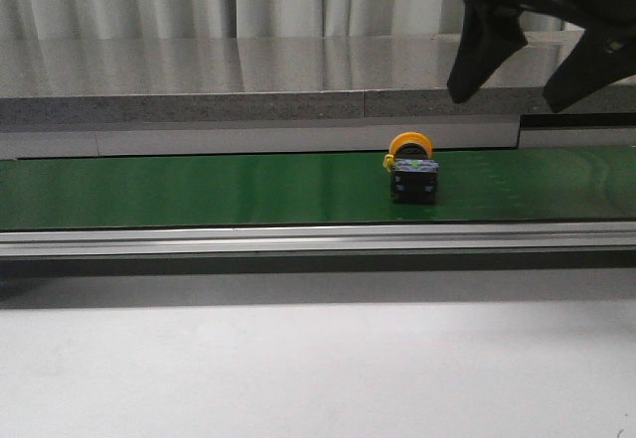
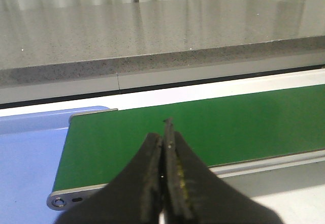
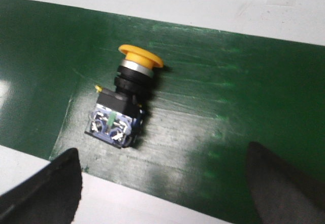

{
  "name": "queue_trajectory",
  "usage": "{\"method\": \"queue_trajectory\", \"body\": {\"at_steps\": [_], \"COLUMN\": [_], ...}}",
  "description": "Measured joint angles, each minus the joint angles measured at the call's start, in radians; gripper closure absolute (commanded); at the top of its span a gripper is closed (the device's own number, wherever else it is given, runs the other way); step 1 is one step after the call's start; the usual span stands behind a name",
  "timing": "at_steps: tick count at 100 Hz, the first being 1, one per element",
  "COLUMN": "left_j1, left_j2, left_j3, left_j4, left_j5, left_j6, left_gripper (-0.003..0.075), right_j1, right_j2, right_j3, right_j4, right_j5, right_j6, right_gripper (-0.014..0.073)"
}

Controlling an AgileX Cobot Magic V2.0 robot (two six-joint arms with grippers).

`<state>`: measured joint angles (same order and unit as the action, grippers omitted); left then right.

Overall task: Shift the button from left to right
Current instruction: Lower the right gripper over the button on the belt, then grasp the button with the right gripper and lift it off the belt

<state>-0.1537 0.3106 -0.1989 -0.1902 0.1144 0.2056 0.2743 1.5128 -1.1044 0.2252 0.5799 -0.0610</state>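
Observation:
The button (image 1: 412,171) lies on its side on the green belt (image 1: 199,188), right of the middle, its yellow-orange cap toward the far side and its black body toward me. In the right wrist view the button (image 3: 125,100) lies on the belt (image 3: 244,107) with its blue-grey terminal end facing the camera. My right gripper (image 1: 525,69) is open and empty, hanging above and to the right of the button; its fingertips (image 3: 51,188) frame the belt's edge. My left gripper (image 2: 163,148) is shut and empty over the belt's left end (image 2: 152,117).
A grey stone counter (image 1: 248,80) runs behind the belt, with curtains beyond. An aluminium rail (image 1: 298,239) borders the belt's near side. A white table surface (image 1: 298,368) lies in front. A blue surface (image 2: 25,153) lies past the belt's left end.

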Motion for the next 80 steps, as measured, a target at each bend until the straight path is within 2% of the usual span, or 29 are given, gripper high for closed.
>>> {"method": "queue_trajectory", "body": {"at_steps": [26,58,69,80], "left_j1": [0.000,0.000,0.000,0.000], "left_j2": [0.000,0.000,0.000,0.000], "left_j3": [0.000,0.000,0.000,0.000], "left_j4": [0.000,0.000,0.000,0.000], "left_j5": [0.000,0.000,0.000,0.000], "left_j6": [0.000,0.000,0.000,0.000], "left_gripper": [0.0741,0.0741,0.0741,0.0741], "right_j1": [0.042,0.045,0.045,0.045], "right_j2": [0.107,0.198,0.222,0.240], "right_j3": [-0.044,-0.051,-0.051,-0.051], "right_j4": [-0.048,-0.099,-0.109,-0.116], "right_j5": [-0.035,-0.093,-0.098,-0.098], "right_j6": [-0.002,-0.005,-0.005,-0.005], "right_gripper": [-0.0050,-0.0048,0.0020,0.0174]}}
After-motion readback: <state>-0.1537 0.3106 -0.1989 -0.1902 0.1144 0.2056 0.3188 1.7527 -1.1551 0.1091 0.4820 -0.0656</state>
